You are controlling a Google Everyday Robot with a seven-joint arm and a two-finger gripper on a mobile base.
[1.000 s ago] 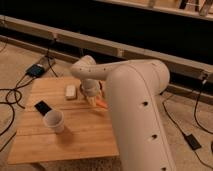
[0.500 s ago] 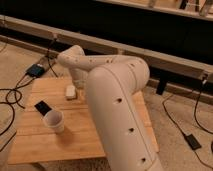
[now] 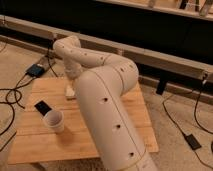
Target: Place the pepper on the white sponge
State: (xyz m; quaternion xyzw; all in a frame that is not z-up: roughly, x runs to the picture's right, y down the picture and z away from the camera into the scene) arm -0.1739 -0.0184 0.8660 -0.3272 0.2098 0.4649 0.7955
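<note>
The white sponge lies on the wooden table at its back left, and only its left end shows beside my arm. My white arm rises from the bottom centre, arches over the table and bends down at the wrist just above the sponge. The gripper hangs below that wrist, over the sponge's right part, hidden behind the arm. It is shut. The pepper is hidden from view, and I cannot tell whether it is held.
A white paper cup stands at the table's left front, with a black phone just behind it. Cables and a small dark box lie on the floor to the left. A power adapter lies on the right.
The arm has swung left across the table and now covers more of it. The orange pepper that showed beside the arm one second ago is no longer visible.
</note>
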